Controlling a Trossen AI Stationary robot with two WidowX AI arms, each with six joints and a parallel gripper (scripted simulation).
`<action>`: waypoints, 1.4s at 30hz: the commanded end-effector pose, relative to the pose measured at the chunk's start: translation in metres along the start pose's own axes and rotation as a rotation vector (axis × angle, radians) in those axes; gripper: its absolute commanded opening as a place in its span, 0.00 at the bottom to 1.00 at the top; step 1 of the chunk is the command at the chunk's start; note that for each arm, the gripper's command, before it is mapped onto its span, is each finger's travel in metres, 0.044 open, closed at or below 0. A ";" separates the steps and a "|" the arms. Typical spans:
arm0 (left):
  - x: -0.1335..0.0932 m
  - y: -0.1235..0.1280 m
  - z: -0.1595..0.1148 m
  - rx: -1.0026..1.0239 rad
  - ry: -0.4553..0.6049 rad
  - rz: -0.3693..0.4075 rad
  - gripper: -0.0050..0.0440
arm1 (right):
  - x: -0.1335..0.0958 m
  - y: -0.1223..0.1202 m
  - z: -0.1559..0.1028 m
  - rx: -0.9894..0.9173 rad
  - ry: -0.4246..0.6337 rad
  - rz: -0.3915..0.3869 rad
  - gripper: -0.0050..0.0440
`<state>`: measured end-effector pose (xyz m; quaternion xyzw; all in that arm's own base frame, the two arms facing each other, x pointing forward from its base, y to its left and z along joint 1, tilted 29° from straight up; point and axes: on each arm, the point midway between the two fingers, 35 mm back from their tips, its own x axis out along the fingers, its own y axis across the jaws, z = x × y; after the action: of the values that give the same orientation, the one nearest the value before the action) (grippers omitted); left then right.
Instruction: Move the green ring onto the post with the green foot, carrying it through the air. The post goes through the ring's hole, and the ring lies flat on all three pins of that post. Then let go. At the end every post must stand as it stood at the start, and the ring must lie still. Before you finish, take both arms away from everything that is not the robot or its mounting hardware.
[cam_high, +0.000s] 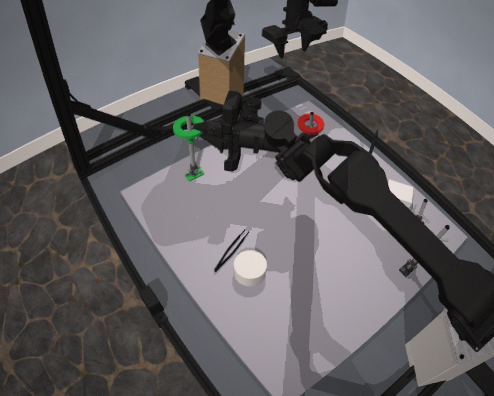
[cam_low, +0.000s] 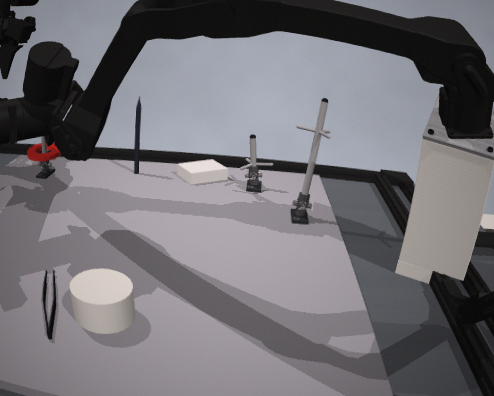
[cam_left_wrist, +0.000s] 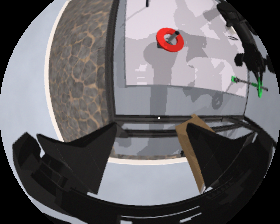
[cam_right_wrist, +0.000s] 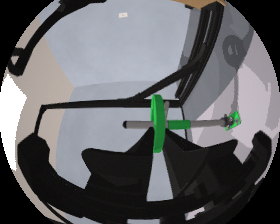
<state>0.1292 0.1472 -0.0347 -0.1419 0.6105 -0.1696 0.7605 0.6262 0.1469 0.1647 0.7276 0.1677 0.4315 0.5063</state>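
From the top view I count two rings and four posts. My right gripper (cam_high: 200, 131) (cam_right_wrist: 156, 130) has its jaws closed on the green ring (cam_high: 181, 134) (cam_left_wrist: 260, 90) (cam_right_wrist: 158, 122), high on the green-footed post (cam_high: 192, 155) (cam_left_wrist: 245, 81) (cam_right_wrist: 207, 123), which runs through the hole. My left gripper (cam_high: 293, 51) (cam_left_wrist: 153, 127) hangs well apart from it, jaws spread. The red ring (cam_high: 303, 129) (cam_low: 36, 154) (cam_left_wrist: 162, 44) is around its own post (cam_high: 312, 116) (cam_low: 44, 141) (cam_left_wrist: 176, 34). I also see one white cylinder (cam_high: 250, 267) (cam_low: 102, 300) and one pair of tweezers (cam_high: 230, 251) (cam_low: 44, 300) beside it.

The exterior view leaves out the green ring and its post, but gives me three posts: the red ring's, a short post (cam_high: 424, 207) (cam_low: 253, 150) and a tall post (cam_high: 442, 233) (cam_low: 312, 155). One dark spike (cam_high: 374, 141) (cam_low: 137, 135) stands upright near one white block (cam_high: 401, 192) (cam_low: 202, 171).

The left wrist view gives me both rings, two posts, and nothing between its own fingers.

The right wrist view shows me one ring and one post, with a pin (cam_right_wrist: 167, 107) just beside the ring; I can't tell whether they touch.
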 end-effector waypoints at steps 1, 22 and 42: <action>0.000 0.000 0.000 0.001 -0.002 -0.003 0.92 | -0.002 -0.005 0.002 0.001 -0.008 -0.003 0.10; 0.000 0.000 0.000 0.001 -0.002 -0.003 0.92 | -0.001 -0.003 0.001 0.003 -0.003 -0.003 0.30; 0.000 0.000 0.000 0.001 -0.002 -0.003 0.92 | -0.001 -0.003 0.001 0.003 -0.003 -0.003 0.92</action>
<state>0.1292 0.1472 -0.0347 -0.1419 0.6105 -0.1696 0.7605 0.6266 0.1468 0.1614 0.7288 0.1687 0.4294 0.5060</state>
